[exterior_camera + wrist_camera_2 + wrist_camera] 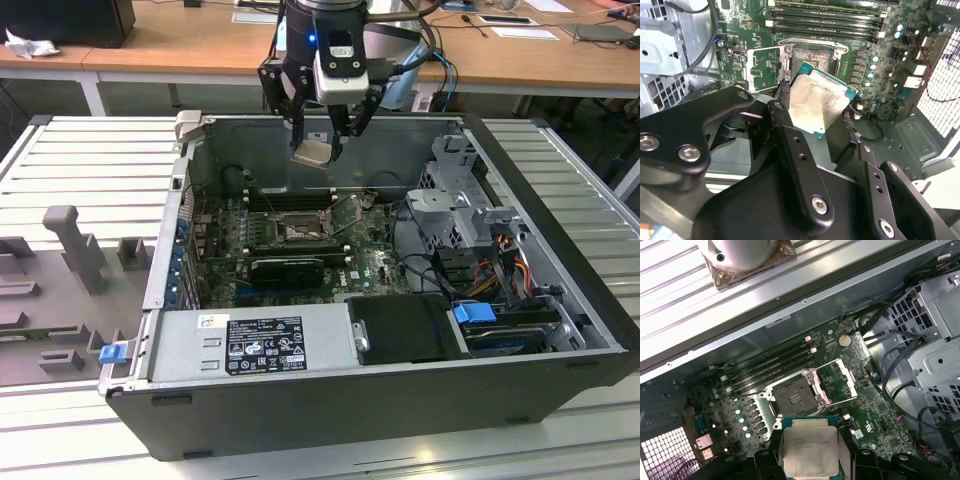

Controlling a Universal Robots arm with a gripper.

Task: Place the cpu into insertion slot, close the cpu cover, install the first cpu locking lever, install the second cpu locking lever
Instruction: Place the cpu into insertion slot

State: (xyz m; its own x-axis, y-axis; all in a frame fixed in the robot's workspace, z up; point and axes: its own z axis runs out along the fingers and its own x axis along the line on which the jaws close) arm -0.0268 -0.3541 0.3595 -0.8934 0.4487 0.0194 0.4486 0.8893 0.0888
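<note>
My gripper (316, 138) hangs over the back wall of the open computer case, shut on the cpu (312, 153), a flat pale silver square. In the second wrist view the cpu (816, 99) (810, 449) sits tilted between black fingers (782, 111), well above the board. The insertion slot (299, 230) (812, 58) (794, 397) lies bare and dark on the green motherboard, below and ahead of the chip. The cpu cover (761, 66) (839, 381), a silvery frame, is swung open beside the slot.
Long black memory slots (825, 20) run beside the socket. A power supply (255, 345), a drive cage (465, 215) and loose cables (500, 260) crowd the case's near side and the exterior view's right. A grey fixture tray (60, 290) sits outside at the exterior view's left.
</note>
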